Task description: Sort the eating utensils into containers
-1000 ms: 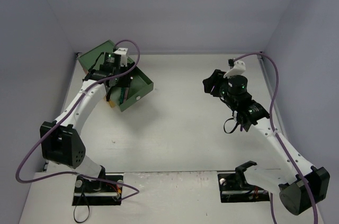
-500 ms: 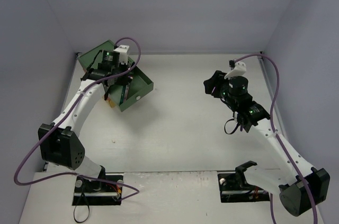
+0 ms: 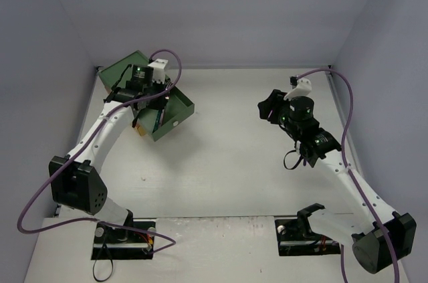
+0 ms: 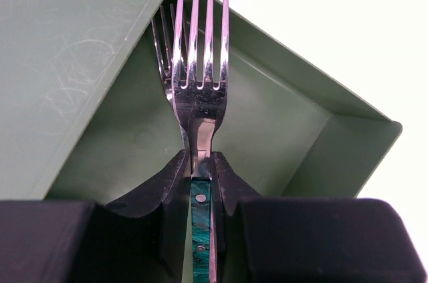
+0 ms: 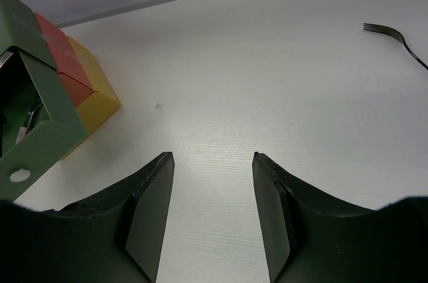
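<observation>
**Fork held over the open green drawer**

The left gripper is clamped on the neck of a teal-handled fork, its jaws pinching just below the tines. The fork points away from the wrist and hangs above the pulled-out green drawer. A second fork already lies inside, partly hidden beneath the held one. The step in hand looks like the drop-off: the utensil is over its container and not yet let go.

The next move calls for lowering the tines a little closer to the drawer floor, then parting the jaws so the fork settles beside its twin rather than bouncing off the drawer wall. The fork sits near the drawer's left side, so a slight shift toward the middle would be safer.

The right gripper hovers with its jaws apart and nothing between them, well apart from the chest. Ahead of it, off to the right, a dark fork lies on the table, a likely later pick. From this side the orange-red drawer and the yellow drawer show beneath the green one, both pushed in.

The table is a flat, pale, matte surface with faint scuffs. Plain bluish-grey walls close it in on three sides.
</observation>
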Tool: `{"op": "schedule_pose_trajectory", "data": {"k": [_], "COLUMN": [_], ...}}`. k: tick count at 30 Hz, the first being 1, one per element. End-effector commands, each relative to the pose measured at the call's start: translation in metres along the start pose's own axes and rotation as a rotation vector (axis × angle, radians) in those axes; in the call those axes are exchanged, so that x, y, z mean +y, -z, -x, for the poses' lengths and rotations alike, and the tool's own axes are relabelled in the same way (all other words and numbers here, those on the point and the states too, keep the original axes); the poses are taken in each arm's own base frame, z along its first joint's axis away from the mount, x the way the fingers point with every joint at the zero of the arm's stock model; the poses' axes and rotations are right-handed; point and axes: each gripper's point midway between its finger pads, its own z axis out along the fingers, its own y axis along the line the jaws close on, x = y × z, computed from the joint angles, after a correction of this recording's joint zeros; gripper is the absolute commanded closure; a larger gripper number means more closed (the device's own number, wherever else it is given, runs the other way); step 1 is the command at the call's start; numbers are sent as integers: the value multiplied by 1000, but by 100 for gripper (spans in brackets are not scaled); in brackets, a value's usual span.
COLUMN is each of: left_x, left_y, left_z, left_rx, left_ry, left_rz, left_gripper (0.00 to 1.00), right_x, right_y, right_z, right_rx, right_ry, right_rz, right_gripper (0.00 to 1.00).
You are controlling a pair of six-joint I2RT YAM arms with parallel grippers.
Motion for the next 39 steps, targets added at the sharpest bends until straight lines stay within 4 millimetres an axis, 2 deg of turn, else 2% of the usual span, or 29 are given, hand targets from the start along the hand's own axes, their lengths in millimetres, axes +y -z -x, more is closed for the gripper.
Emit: {"op": "schedule_pose_trajectory", "data": {"k": [1,5,9,12,15,18,22,23,25,28,30,34,39], "left_x": [4,13,16,15,9,-3,-15,-15,-11,3,17,46,61], "left_y": [18,19,22,25,36,53,85,94,115,136,145,149,145], "left_z": [19,18,24,29,43,60,80,82,86,79,66,30,-4], "left_rx": [-85,-83,-97,-110,-150,-205,-292,-311,-358,-392,-388,-357,-333], "left_ry": [15,36,40,42,47,66,63,63,69,91,108,144,164], "left_rz": [40,97,111,110,82,27,-21,-21,1,78,151,294,368], "left_gripper": [94,81,62,55,52,49,43,42,37,30,28,25,25], "right_x": [4,2,-1,-2,-11,-37,-96,-104,-137,-175,-193,-225,-251], "right_y": [4,3,2,2,0,-5,-7,-7,-7,-6,-8,-11,-17], "right_z": [18,16,16,17,16,9,-5,-11,-22,-35,-46,-65,-90], "right_rx": [-64,-60,-59,-63,-57,-29,24,41,68,108,145,219,329], "right_ry": [-16,-15,-13,-15,-18,-31,-87,-97,-148,-194,-192,-197,-215], "right_rz": [23,17,11,7,-27,-137,-341,-366,-451,-552,-607,-690,-716], "right_gripper": [52,52,52,52,52,52,52,52,52,52,52,52,53]}}
